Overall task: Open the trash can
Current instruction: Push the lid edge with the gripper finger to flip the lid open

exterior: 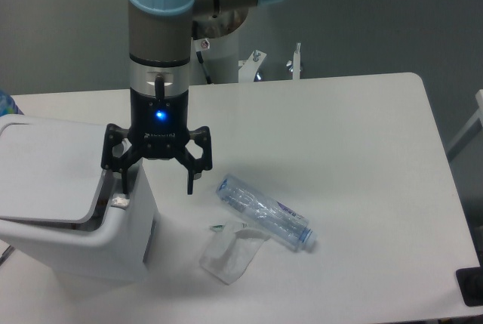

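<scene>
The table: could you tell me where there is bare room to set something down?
The table is bare right of the gripper, up to its far and right edges. It is crowded at the left, with the trash can, and front centre, around the plastic bottle and the clear bag.

Smooth white plastic trash can point(72, 245); clear crinkled plastic bottle point(264, 213) and bag point(229, 254) (both glossy); matt white table point(347, 150).

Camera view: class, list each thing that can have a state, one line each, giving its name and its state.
trash can: upright, lid tilted up at the right edge, partly open.
gripper: open, fingers pointing down, one finger at the bin's right rim.
plastic bottle: lying on its side on the table, crumpled.
plastic bag: lying flat and crumpled beside the bottle.
table: white, bearing all of these.
</scene>
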{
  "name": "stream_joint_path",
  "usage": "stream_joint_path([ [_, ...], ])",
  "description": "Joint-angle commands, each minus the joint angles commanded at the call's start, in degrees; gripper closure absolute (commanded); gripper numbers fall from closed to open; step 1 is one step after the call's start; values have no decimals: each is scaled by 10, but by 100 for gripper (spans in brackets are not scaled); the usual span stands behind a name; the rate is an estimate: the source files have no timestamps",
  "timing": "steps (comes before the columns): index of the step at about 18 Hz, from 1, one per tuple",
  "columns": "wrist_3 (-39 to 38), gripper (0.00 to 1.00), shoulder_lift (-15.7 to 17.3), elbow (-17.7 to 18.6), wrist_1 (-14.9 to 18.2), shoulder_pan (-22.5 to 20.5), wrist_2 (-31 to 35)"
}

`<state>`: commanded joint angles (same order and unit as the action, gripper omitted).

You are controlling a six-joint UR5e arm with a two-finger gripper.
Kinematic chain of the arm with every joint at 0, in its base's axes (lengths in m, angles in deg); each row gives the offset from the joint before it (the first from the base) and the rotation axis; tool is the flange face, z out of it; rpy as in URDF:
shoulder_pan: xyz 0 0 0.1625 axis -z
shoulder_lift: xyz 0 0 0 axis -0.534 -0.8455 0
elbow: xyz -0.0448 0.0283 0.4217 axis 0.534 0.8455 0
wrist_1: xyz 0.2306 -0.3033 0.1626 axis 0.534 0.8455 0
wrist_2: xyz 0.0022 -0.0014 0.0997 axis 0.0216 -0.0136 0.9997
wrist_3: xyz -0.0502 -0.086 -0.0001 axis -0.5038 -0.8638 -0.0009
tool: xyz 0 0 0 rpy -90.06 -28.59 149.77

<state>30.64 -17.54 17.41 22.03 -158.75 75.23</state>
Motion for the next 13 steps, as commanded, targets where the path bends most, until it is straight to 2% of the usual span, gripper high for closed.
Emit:
stream_joint_path([
  [13,3,0,6,-8,0,-11,-1],
])
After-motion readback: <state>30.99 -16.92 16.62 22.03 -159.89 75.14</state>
